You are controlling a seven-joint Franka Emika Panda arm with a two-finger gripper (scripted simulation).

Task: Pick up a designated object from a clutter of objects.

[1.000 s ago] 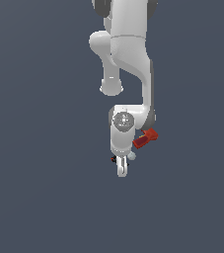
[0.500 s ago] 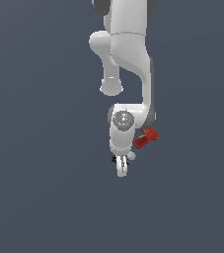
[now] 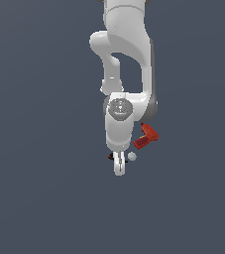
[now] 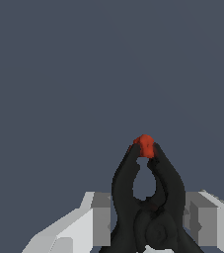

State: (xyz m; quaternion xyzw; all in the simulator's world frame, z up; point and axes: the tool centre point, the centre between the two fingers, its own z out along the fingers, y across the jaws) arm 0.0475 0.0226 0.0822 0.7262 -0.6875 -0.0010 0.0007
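The designated object, a small black clamp (image 4: 128,188) with a red-orange tip, fills the wrist view between my two grey fingers (image 4: 101,220), which press on its sides. My gripper (image 4: 148,217) is shut on it. In the exterior view the gripper (image 3: 119,167) points down at the floor with its fingers close together. Only a dark bit of the clamp (image 3: 110,157) shows beside the hand. Of the clutter of objects, a red drill-shaped tool (image 3: 146,136) and a small white ball (image 3: 132,156) lie just to the exterior view's right of the gripper.
The white arm (image 3: 126,59) rises above the gripper and hides the ground behind it. The floor (image 3: 44,188) is a plain dark grey-blue surface.
The fingers stood apart a second ago and have since drawn together on the clamp. The arm has risen; the drill and ball lie where they were.
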